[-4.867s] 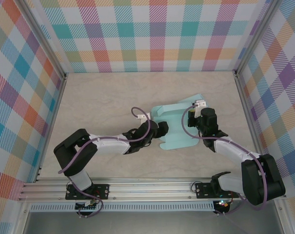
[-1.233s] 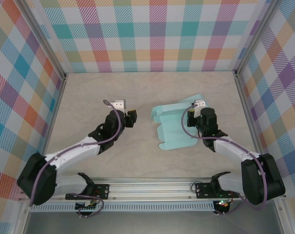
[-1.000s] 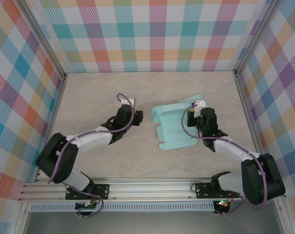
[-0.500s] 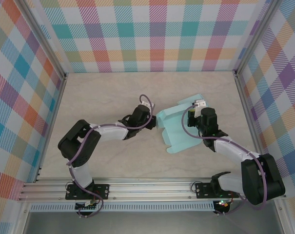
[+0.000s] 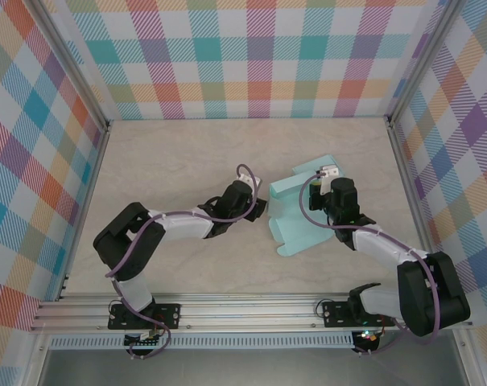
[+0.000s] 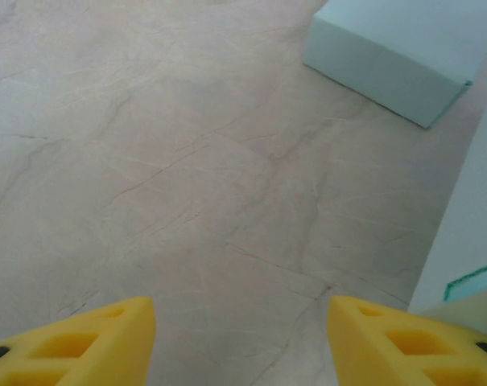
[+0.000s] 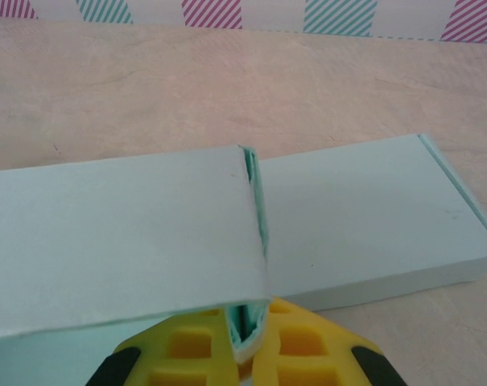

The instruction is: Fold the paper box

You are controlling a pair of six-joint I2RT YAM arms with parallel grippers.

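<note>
the pale teal paper box (image 5: 301, 215) is lying partly folded on the table (image 5: 171, 161), right of centre in the top view, with one flap standing up along its upper edge. the right gripper (image 5: 319, 209) is reaching in from the lower right and pinching the box at its right side; in the right wrist view its yellow fingers (image 7: 187, 350) are pressing together at the bottom of the frame on a thin doubled edge of the paper box (image 7: 130, 241), with one panel lifting toward the camera at the left and a long flat panel stretching to the right. the left gripper (image 5: 259, 211) is hovering just beside the box's left edge, near the middle of the top view. in the left wrist view its two yellow fingers (image 6: 98, 334) are standing well apart at the bottom corners with bare table between them and nothing in its grasp, while a corner of the paper box (image 6: 388, 56) is showing at the upper right.
</note>
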